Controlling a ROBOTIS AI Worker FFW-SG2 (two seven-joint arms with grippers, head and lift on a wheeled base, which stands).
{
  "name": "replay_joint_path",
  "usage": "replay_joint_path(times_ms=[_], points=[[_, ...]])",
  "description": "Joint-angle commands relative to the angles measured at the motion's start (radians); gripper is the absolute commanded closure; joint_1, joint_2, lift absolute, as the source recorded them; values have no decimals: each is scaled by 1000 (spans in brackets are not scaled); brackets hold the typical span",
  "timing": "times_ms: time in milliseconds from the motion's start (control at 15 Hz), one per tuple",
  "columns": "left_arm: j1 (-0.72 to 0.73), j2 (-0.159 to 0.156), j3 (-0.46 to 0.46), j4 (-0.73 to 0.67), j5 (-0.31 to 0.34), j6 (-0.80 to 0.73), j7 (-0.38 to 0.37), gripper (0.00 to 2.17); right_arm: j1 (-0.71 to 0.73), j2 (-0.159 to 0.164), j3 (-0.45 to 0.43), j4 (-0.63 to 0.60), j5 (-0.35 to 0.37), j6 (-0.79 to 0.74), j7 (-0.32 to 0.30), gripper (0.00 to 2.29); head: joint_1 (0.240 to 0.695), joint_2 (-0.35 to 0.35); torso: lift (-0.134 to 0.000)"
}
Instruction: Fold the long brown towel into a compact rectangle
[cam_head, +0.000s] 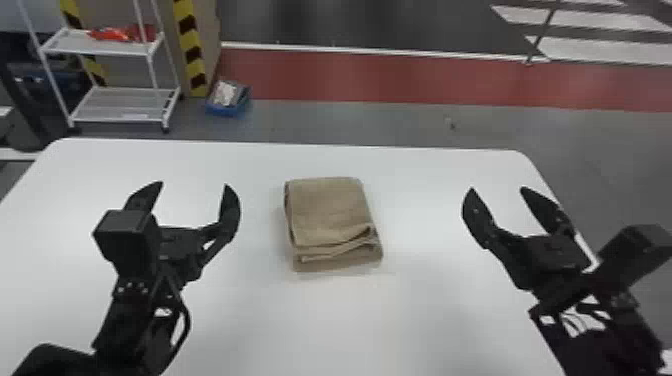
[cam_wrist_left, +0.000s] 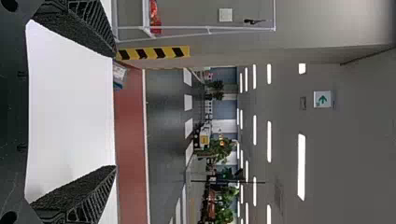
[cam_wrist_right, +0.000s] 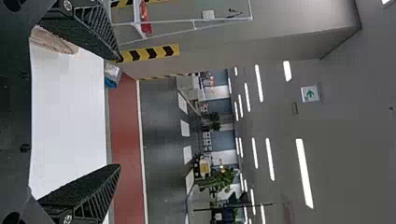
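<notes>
Black left end effector and right end effector flank the towel, aimed forward, empty, fingers wide apart

Lighting bright, diffuse. Ceiling strips glare white, both wrist views. Counter shows faint, soft-edged shadows.
</notes>
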Motion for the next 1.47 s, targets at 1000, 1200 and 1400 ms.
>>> replay_joint_path(times_ms=[1000, 1200, 1400], points=[[49, 16, 30, -75, 16, 30, 12, 83, 80, 0, 10, -85, -12, -5, -38, 66, 695, -94, -124], [52, 17, 33, -83, 15, 33, 12, 83, 86, -2, 10, -88, -12, -8, -38, 66, 695, -87, -124], [52, 20, 33, -88, 15, 36, 12, 80, 90, -2, 9, -92, -12, -18, -38, 66, 695, -85, -124]])
